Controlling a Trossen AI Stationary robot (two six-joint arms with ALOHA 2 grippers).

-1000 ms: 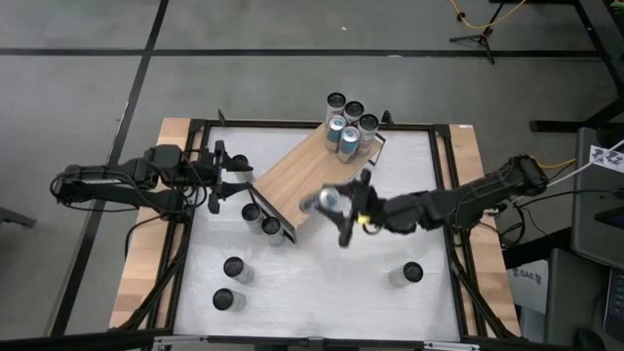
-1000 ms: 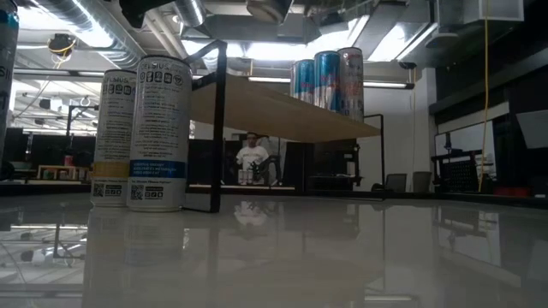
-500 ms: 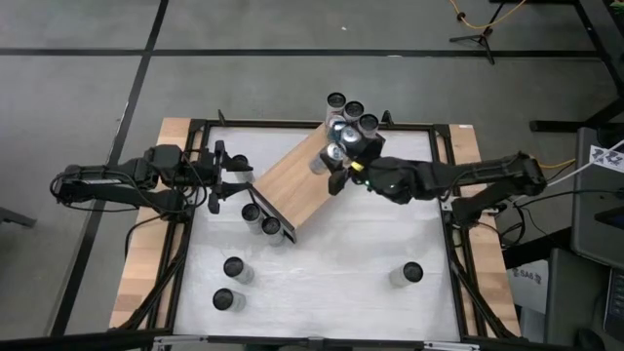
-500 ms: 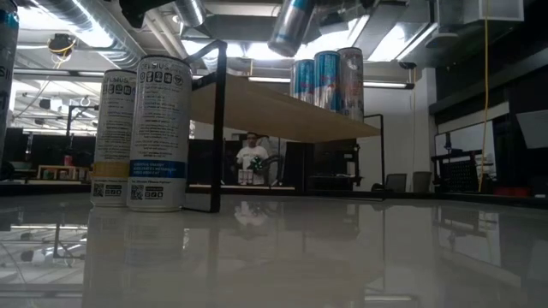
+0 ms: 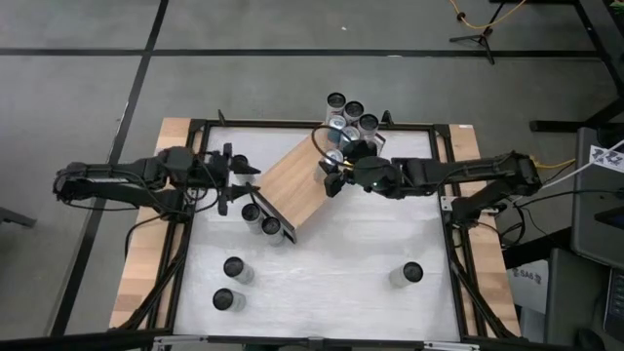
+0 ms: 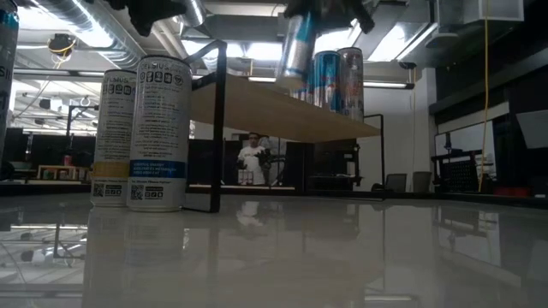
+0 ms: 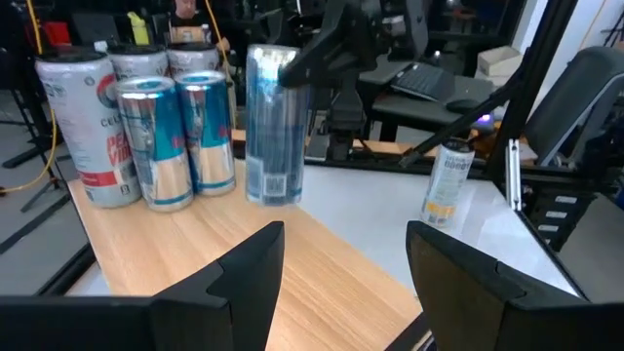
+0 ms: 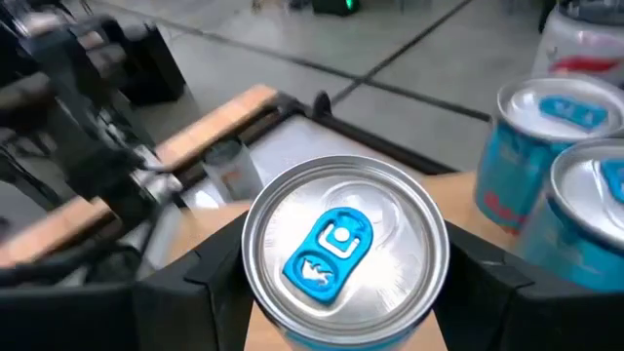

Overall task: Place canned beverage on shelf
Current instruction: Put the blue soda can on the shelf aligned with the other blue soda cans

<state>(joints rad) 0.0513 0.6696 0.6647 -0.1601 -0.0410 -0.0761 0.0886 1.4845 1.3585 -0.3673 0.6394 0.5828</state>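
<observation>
The shelf (image 5: 297, 180) is a light wooden board on black frame ends, lying diagonally across the table. Several cans (image 5: 351, 112) stand grouped on its far end. My right gripper (image 5: 334, 169) is shut on a silver-and-blue canned beverage (image 7: 273, 127), which is beside that group and just over the board (image 6: 274, 107). I cannot tell whether its bottom touches the wood. My left gripper (image 5: 229, 182) stands open at the shelf's near-left end, its fingers (image 7: 253, 283) over the board with nothing between them. My right gripper pinches the can's side wall just below the top rim (image 8: 249, 283), one finger on each side. The fingers (image 7: 312, 58) reach in from the table's right, slanting slightly down. The can (image 6: 297, 47) is nearly upright, tab end up, leaning a little.
Loose cans stand on the white tabletop: two beside the shelf's near end (image 5: 261, 219), two near the front left (image 5: 229, 283), one at the front right (image 5: 409, 274), one by my left gripper (image 5: 240, 162). A person (image 6: 253, 158) is in the room beyond.
My right gripper has carried the can from over the table's middle toward the far edge, to the cans on the shelf, and sunk slightly. Its wrist has rolled, so the can has gone from lying tipped over to nearly upright.
</observation>
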